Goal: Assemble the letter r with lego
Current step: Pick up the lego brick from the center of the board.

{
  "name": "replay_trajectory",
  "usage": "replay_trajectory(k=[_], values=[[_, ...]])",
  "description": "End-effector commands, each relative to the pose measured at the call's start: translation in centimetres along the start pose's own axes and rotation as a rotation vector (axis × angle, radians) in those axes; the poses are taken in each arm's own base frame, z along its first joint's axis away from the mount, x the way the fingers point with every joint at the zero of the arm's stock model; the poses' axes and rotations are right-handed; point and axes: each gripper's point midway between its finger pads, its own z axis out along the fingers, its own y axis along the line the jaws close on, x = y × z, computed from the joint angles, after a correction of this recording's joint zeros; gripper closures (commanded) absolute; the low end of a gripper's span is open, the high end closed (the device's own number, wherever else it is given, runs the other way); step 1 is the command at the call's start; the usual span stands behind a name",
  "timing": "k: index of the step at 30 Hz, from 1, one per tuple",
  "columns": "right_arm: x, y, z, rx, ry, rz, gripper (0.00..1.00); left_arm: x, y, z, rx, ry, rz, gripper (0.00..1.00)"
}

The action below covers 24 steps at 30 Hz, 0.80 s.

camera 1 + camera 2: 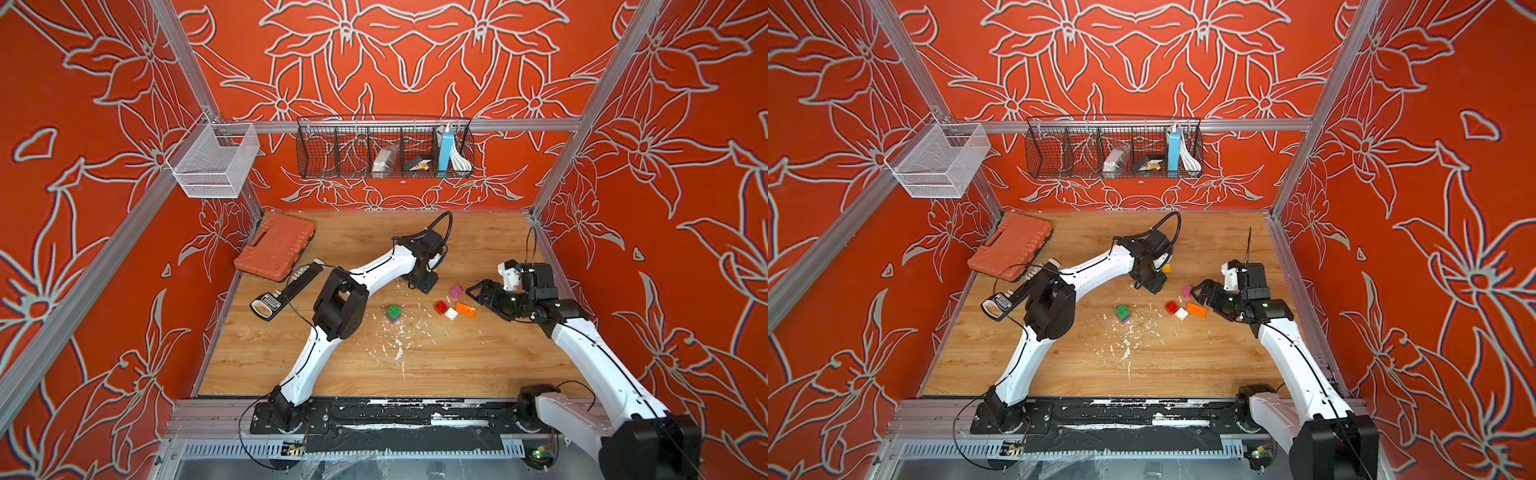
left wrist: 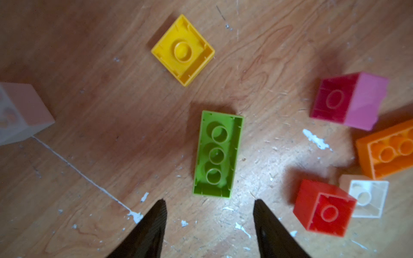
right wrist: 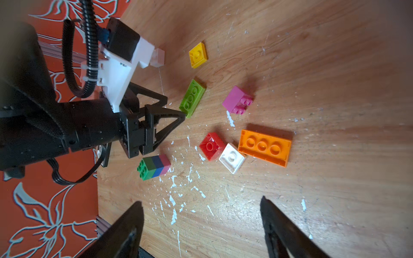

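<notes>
The lego lies loose on the wooden table. A lime brick (image 2: 218, 154) rests studs down just ahead of my left gripper (image 2: 210, 201), whose jaws are open and empty, one to each side of its near end without touching. A yellow brick (image 2: 183, 50) lies beyond it. Pink (image 2: 350, 100), orange (image 2: 386, 149), red (image 2: 324, 212) and white (image 2: 368, 198) bricks cluster to one side. A green, blue and pink stack (image 3: 154, 166) stands apart, near the left gripper (image 3: 175, 107). My right gripper (image 3: 201, 201) hovers open over bare wood with nothing in it, beside the orange brick (image 1: 466, 309).
A ribbed orange case (image 1: 276, 245) and a black tool (image 1: 286, 289) lie at the back left. White flecks (image 1: 399, 345) litter the table's middle. A pale translucent block (image 2: 20, 111) sits near the left gripper. A wire basket (image 1: 384, 149) hangs on the back wall.
</notes>
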Motion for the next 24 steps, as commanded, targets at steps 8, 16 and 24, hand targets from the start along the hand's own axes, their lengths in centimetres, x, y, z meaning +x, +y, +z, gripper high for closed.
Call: replay_trajectory(k=[8,16,24], values=[[0.1,-1.5,-0.4,0.086,-0.009,0.015,0.13,-2.1,9.6,-2.8,-0.148,-0.038,-0.334,0.26],[0.1,-1.2,-0.1,0.067,0.007,0.012,0.13,-2.8,10.0,-1.0,-0.115,-0.009,-0.293,0.24],[0.0,-1.8,0.3,0.092,0.011,0.042,0.12,-5.0,4.2,-0.4,0.003,-0.064,-0.171,0.28]])
